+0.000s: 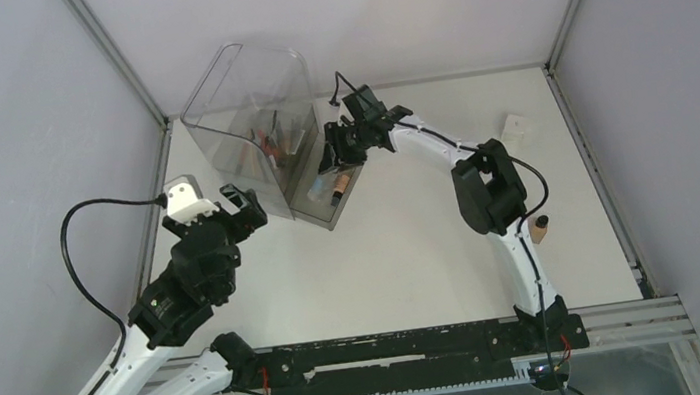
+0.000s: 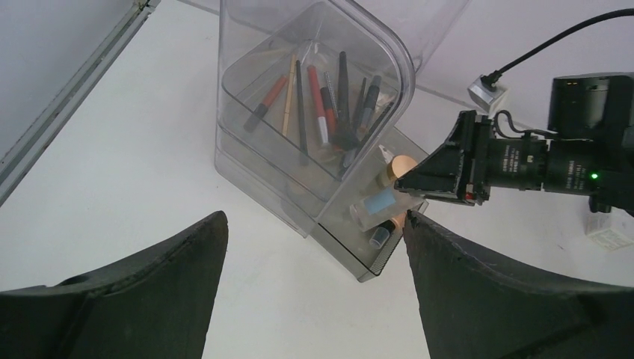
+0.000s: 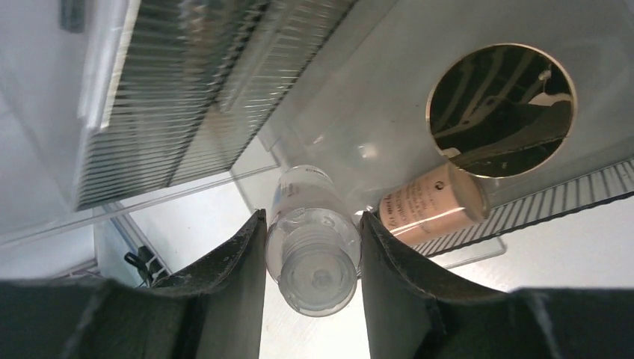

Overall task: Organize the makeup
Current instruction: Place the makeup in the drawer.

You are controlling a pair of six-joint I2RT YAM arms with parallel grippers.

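A clear acrylic organizer [image 1: 256,118] stands at the back left. Its upper tier holds several red pencils and thin black brushes [image 2: 318,105]. My right gripper [image 1: 336,154] is shut on a clear plastic bottle [image 3: 314,254] with a screw cap, held over the organizer's low front tray [image 2: 359,262]. The bottle shows a blue label in the left wrist view [image 2: 377,203]. In that tray lie a tan bottle [image 3: 430,206] and a round jar with a shiny gold lid [image 3: 501,108]. My left gripper [image 2: 314,224] is open and empty, just left of the organizer [image 1: 236,203].
A small white square piece [image 1: 515,127] lies near the right wall at the back. A small tan and dark item [image 1: 540,227] lies on the table right of my right arm. Metal frame rails run along both sides.
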